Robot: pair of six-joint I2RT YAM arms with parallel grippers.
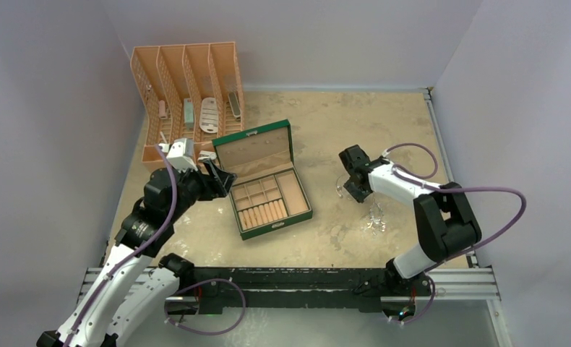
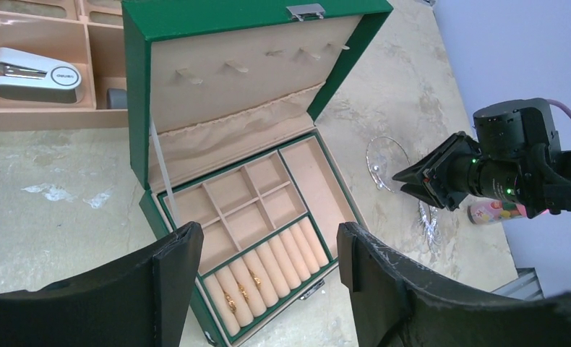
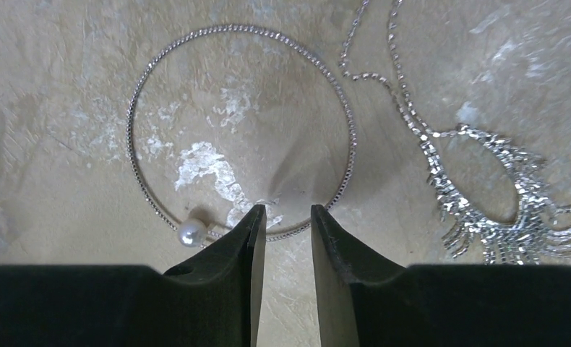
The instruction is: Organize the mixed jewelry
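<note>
A thin silver hoop [image 3: 239, 27] with a pearl [image 3: 191, 233] lies flat on the table, right of the open green box [image 1: 301, 194]. My right gripper [image 3: 288, 211] is down over the hoop's near edge. Its jaws are narrowed, with a gap left between them, and the hoop's wire crosses that gap untouched. A silvery glittering chain necklace [image 3: 452, 195] lies just right of the hoop. Three small gold rings [image 2: 241, 291] sit in the box's ring rolls. My left gripper [image 2: 268, 235] hovers open and empty near the box's back left corner.
A peach organizer rack [image 1: 185, 94] with a stapler [image 2: 33, 72] stands at the back left, behind the box's raised lid [image 1: 254, 148]. A small pink-capped bottle [image 2: 492, 212] lies near the right arm. Walls close in the left, back and right sides.
</note>
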